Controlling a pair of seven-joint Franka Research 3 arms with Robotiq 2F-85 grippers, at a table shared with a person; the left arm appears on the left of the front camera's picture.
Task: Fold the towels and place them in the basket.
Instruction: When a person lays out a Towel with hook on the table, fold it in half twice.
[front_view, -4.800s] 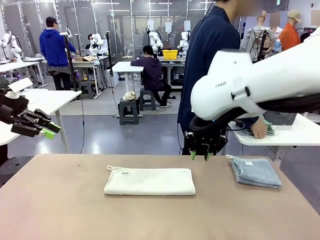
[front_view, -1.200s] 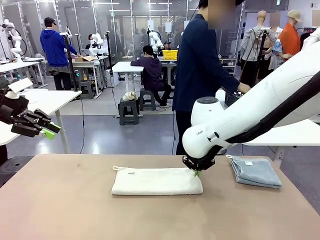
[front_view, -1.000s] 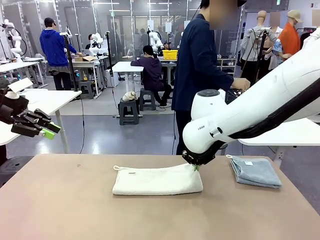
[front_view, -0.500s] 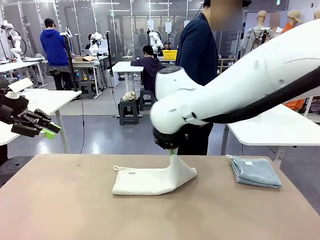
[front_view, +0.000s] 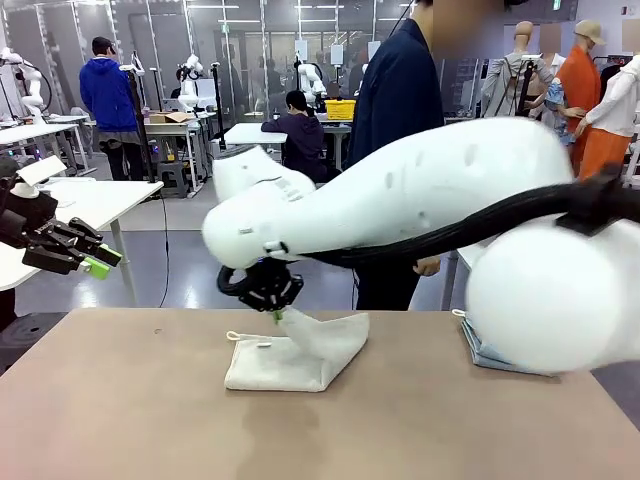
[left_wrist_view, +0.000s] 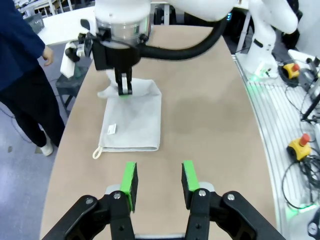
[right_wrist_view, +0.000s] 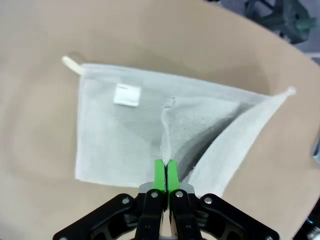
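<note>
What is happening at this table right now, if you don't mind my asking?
The right gripper is shut on one edge of the cream towel, holding it raised over the rest, which lies on the table: a fold half done. The left gripper hangs open off to the side, holding nothing. A folded blue-grey towel lies at the right, and a person stands at the far side.

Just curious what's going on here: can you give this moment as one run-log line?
phase: folding | right gripper: shut on cream-white towel, edge lifted above its other half | left gripper: open, empty
</note>
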